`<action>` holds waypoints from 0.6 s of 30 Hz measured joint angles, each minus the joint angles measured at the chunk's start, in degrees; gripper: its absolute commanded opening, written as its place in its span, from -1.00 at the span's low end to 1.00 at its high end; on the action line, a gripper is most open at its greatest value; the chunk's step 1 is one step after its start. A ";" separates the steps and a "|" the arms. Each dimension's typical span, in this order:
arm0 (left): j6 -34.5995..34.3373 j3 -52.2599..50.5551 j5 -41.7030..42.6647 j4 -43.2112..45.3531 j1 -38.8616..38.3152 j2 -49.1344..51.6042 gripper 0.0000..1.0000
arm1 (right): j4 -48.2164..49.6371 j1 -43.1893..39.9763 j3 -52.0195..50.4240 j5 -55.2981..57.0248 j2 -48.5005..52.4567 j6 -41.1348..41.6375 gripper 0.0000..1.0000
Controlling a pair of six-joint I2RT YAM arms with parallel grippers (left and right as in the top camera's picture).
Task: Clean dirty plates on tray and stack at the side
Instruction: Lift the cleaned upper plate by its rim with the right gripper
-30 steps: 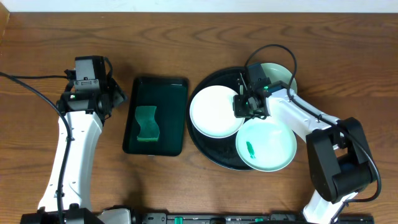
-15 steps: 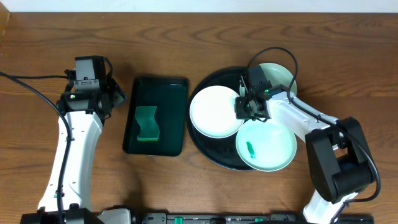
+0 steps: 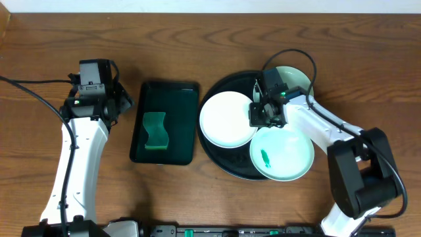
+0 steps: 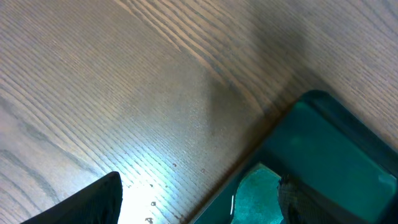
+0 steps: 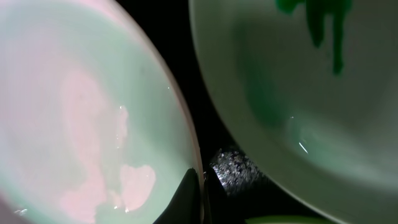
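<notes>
Three plates lie on the round black tray (image 3: 217, 158). A white plate (image 3: 227, 118) is at the left, a mint plate with a green smear (image 3: 283, 153) at the front right, and a pale plate (image 3: 295, 78) at the back right, partly hidden by the arm. My right gripper (image 3: 258, 113) is at the white plate's right rim. In the right wrist view its fingers (image 5: 202, 186) pinch that rim (image 5: 81, 112), with the smeared plate (image 5: 298, 74) beside it. My left gripper (image 3: 125, 102) is open and empty over the table.
A rectangular dark green tray (image 3: 164, 99) holding a green sponge (image 3: 155, 130) lies left of the black tray. In the left wrist view its corner (image 4: 336, 143) and the sponge (image 4: 255, 193) show beside bare wood.
Almost nothing. My right gripper stays at the white plate's rim and its forearm has shifted slightly. The left arm has not moved.
</notes>
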 measured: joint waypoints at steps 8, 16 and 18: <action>0.02 0.00 0.00 0.00 -0.02 0.00 0.60 | -0.37 0.02 0.68 -0.66 -2.75 1.99 -0.98; 0.02 0.00 0.00 0.00 -0.02 0.00 0.60 | -5.03 -0.37 2.05 -2.64 -2.75 3.34 -0.98; 0.02 0.00 0.00 0.00 -0.02 0.00 0.60 | -7.26 -0.96 3.61 -3.15 -2.75 3.78 -0.98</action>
